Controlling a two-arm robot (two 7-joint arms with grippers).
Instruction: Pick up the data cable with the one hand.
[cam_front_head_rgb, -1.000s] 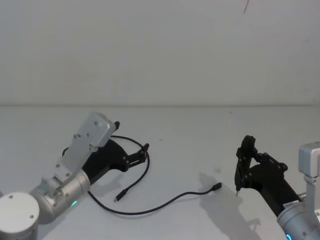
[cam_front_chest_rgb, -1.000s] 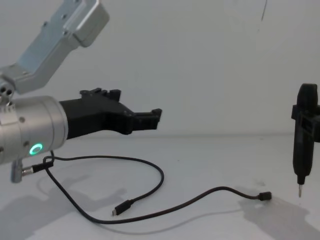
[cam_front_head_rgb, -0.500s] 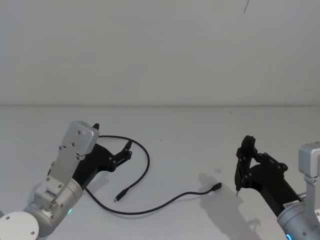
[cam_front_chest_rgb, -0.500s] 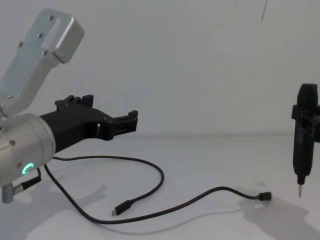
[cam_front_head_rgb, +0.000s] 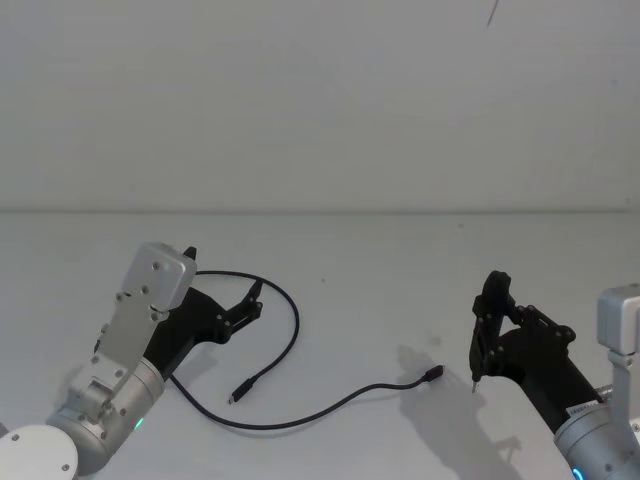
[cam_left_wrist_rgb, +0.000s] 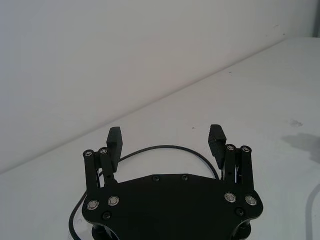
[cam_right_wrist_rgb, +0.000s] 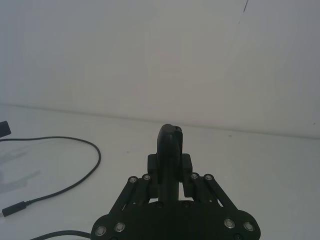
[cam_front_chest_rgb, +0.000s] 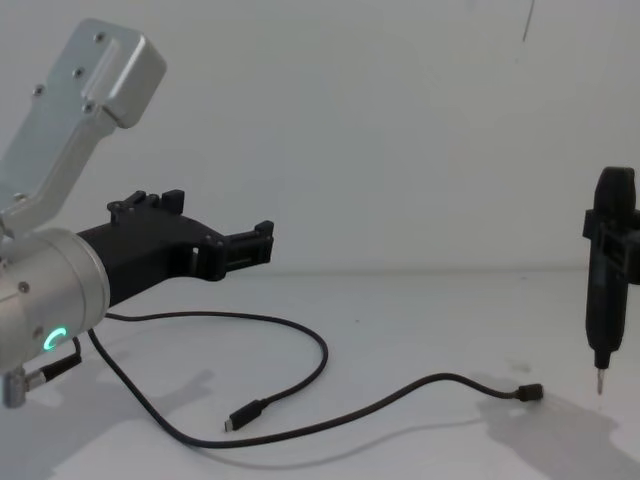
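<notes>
Data cable (cam_front_head_rgb: 285, 400) lies between left end effector (cam_front_head_rgb: 251, 301) and right end effector (cam_front_head_rgb: 478, 352).

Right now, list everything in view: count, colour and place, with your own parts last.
cable: one, black, lying loose in a loop on the table, one plug near the middle, the other plug toward the right gripper.
table: one, white, running back to the wall.
wall: one, white, behind the table.
short wire with a silver connector: one, black, hanging by the left arm's silver wrist.
left gripper: one, black on a silver arm with a green light, above the cable's loop, jaws open, holding nothing.
right gripper: one, black, at the table's right, pointing forward, jaws closed on a black screwdriver-like tool, just beyond the cable's right plug.
</notes>
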